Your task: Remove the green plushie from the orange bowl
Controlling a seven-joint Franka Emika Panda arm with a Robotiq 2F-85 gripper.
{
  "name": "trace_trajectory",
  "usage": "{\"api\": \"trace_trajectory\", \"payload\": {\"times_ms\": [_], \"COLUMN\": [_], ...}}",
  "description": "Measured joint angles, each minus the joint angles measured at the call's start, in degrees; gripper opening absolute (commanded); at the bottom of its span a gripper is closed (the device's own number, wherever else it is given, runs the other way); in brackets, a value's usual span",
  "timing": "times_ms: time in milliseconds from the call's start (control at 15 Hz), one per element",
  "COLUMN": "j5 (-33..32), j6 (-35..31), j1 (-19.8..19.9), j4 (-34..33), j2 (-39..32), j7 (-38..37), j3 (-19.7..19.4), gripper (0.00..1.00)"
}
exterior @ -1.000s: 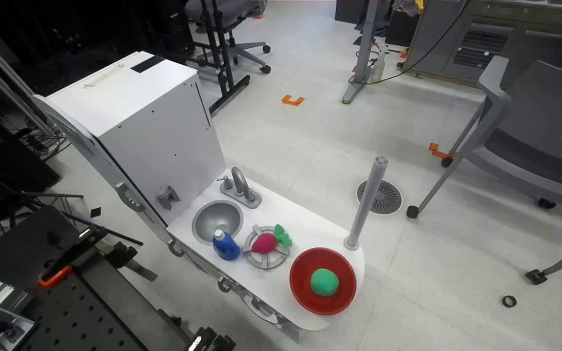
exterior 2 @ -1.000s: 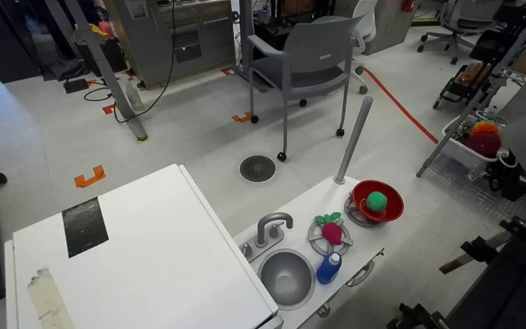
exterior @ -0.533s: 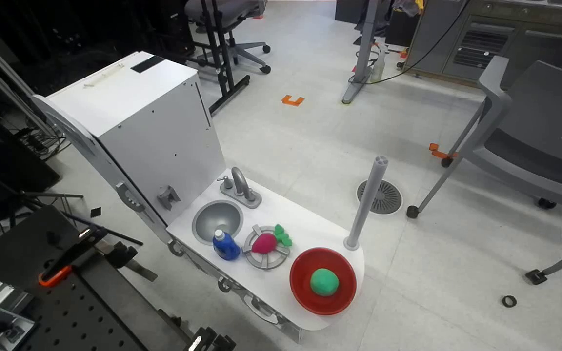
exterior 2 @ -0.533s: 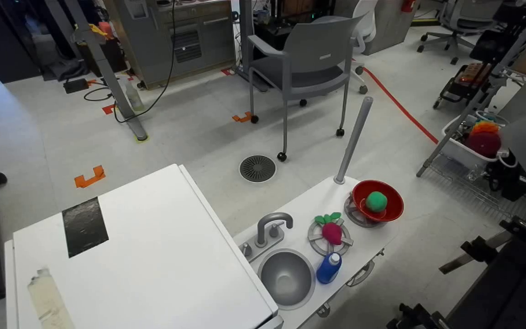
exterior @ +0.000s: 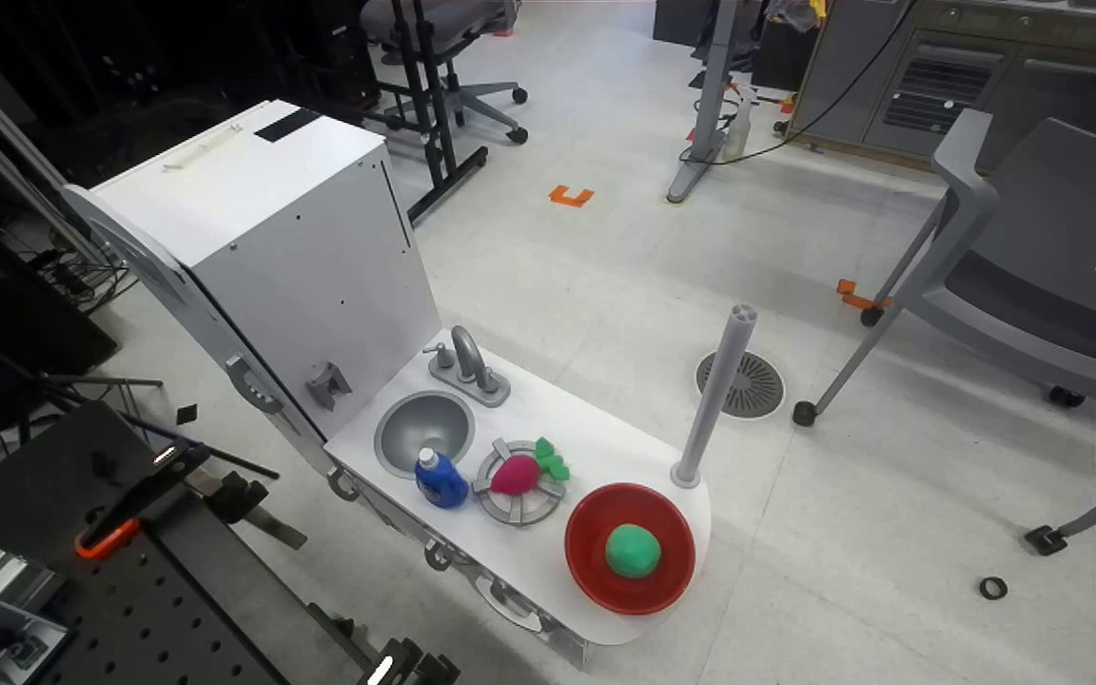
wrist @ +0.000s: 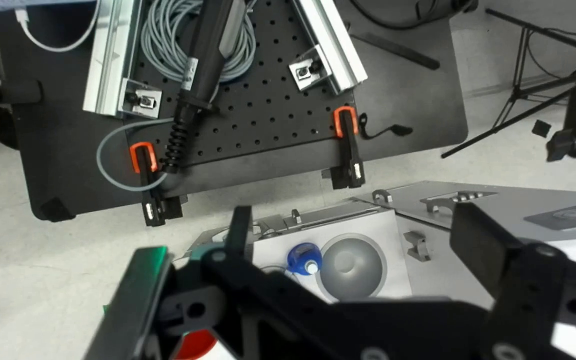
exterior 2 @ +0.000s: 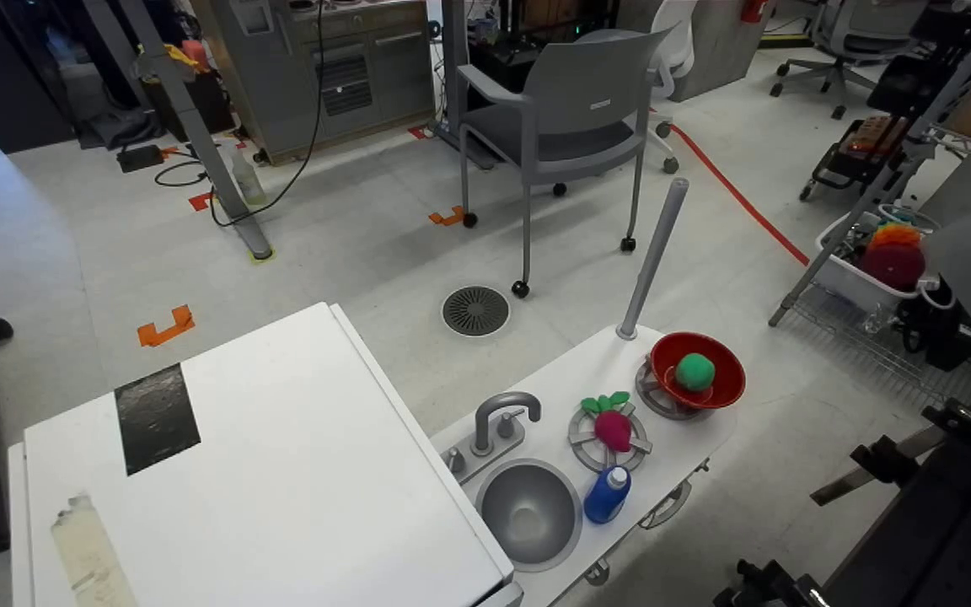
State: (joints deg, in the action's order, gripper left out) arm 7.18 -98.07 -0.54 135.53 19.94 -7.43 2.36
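Note:
The green plushie (exterior: 633,551) is a round bright-green lump. It lies inside the red-orange bowl (exterior: 589,547), on the end of the white play-kitchen counter. Both also show in an exterior view, the plushie (exterior 2: 694,372) resting against the bowl's inside (exterior 2: 727,381). In the wrist view only a red part of the bowl (wrist: 197,345) shows at the bottom, behind the gripper's linkage; the plushie cannot be made out there. My gripper (wrist: 355,232) has its fingers wide apart with nothing between them. It is out of sight in both exterior views, away from the bowl.
A pink-and-green toy (exterior: 517,474) sits on a burner beside the bowl. A blue bottle (exterior: 440,479) stands by the grey sink basin (exterior: 426,428). A grey post (exterior: 717,395) rises near the bowl, and a tall white cabinet (exterior: 310,276) and faucet (exterior: 474,364) stand beyond.

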Motion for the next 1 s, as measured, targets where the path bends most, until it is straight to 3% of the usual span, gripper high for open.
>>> {"api": "trace_trajectory", "payload": {"times_ms": [467,667,1000], "j5": [-7.56,-9.81,-10.59], "j6": [-20.89,-29.64,-38.8], "j1": [1.41,1.38,1.33], "j4": [-7.08,-10.6,-18.43], "j2": [-25.23,-35.0,-51.29], "j7": [-8.42,-11.33,-13.24], "j3": [-0.82,-2.54,-6.93], "gripper": [1.0,1.0,1.0]}}
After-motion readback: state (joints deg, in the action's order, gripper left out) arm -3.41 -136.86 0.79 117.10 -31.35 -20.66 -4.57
